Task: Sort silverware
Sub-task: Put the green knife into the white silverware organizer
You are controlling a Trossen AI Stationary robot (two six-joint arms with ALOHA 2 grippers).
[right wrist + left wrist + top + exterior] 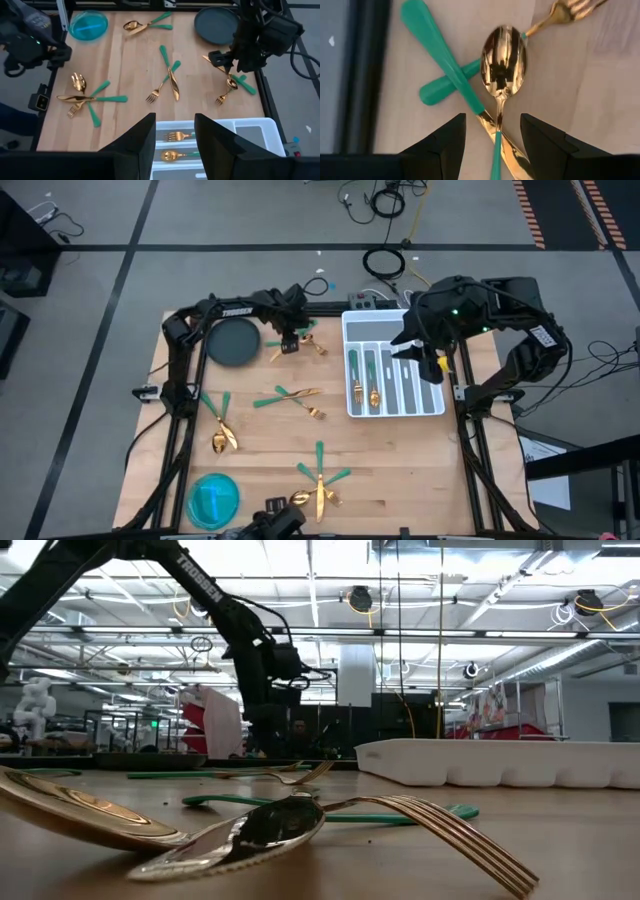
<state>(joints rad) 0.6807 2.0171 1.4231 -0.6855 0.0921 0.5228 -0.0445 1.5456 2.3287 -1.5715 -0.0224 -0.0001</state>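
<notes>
My left gripper [288, 345] [492, 145] is open and points down over a small heap of silverware at the table's far side, between the dark plate [235, 342] and the white tray [385, 328]. Its fingers stand on either side of the gold spoon's [502, 60] green handle [495, 152], which lies across a green-handled knife [440, 50]; a fork [570, 10] lies just beyond them. My right gripper [175, 145] [425, 360] is open over the tray with nothing between its fingers. A fork [177, 135] and a spoon [172, 156] lie in the tray's slots.
More silverware lies in crossed heaps at the table's middle [290, 397], left [220, 425] and near edge [320, 480]. A blue round dish [213, 498] stands at the near left corner. Black frame rails run along the table's sides.
</notes>
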